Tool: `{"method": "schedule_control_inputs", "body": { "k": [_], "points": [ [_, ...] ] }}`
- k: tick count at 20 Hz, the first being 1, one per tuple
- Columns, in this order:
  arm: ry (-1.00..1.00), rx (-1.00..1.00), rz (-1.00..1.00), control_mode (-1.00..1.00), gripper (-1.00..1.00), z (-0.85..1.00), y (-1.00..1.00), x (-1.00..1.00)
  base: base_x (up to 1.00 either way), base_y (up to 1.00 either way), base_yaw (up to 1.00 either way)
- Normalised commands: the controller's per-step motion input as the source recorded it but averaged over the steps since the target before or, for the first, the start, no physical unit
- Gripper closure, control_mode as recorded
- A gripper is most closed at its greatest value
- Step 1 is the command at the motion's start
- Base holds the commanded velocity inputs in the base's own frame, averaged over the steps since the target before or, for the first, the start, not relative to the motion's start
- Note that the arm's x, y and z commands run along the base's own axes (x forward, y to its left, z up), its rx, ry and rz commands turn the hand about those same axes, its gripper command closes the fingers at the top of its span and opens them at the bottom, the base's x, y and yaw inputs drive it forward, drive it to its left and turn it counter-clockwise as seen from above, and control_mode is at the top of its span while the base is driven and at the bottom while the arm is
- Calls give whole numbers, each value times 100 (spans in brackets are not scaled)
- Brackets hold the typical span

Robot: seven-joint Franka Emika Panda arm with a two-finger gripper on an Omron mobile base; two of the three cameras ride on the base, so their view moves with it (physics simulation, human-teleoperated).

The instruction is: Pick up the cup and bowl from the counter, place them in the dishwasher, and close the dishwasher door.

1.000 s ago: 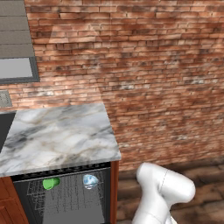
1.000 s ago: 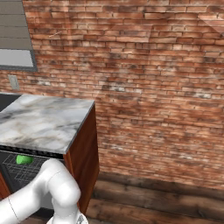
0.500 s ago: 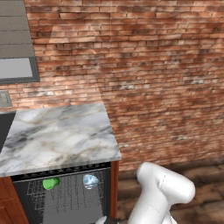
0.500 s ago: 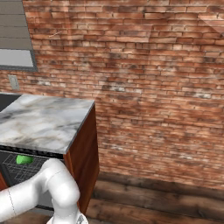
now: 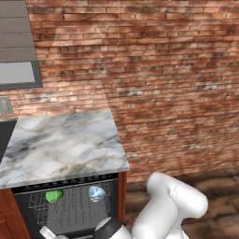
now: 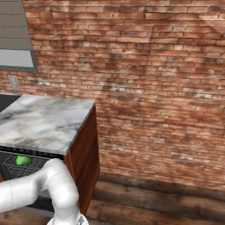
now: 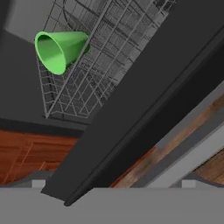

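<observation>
Fingers spread wide, seemingly below the dishwasher door [image 7: 144, 109] edge; cup [image 7: 59, 49] lies in rack [image 7: 105, 57].

One cup [image 5: 54, 195], one bowl [image 5: 96, 193], one dishwasher [image 5: 70, 212], one counter [image 5: 60, 144].

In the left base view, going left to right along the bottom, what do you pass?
Wooden cabinet → green cup in the dishwasher rack → pale bowl → robot arm.
</observation>
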Motion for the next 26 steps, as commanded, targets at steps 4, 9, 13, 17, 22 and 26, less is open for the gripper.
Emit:
{"method": "schedule_control_inputs", "body": {
  "k": [4, 9, 13, 17, 22, 26],
  "points": [
    [-52, -84, 10, -100, -100, -5, 32, 0, 0, 0, 0],
    [-53, -94, 12, -100, -100, 0, 6, 0, 0, 0, 0],
    [-54, -89, 11, -100, -100, -14, 17, 0, 0, 0, 0],
    [-50, -81, 9, -100, -100, -34, 11, 0, 0, 0, 0],
    [-57, -99, 13, -100, -100, -25, 0, 0, 0, 0, 0],
    [-61, -97, 16, -100, -100, -32, 1, 0, 0, 0, 0]
  ]
}}
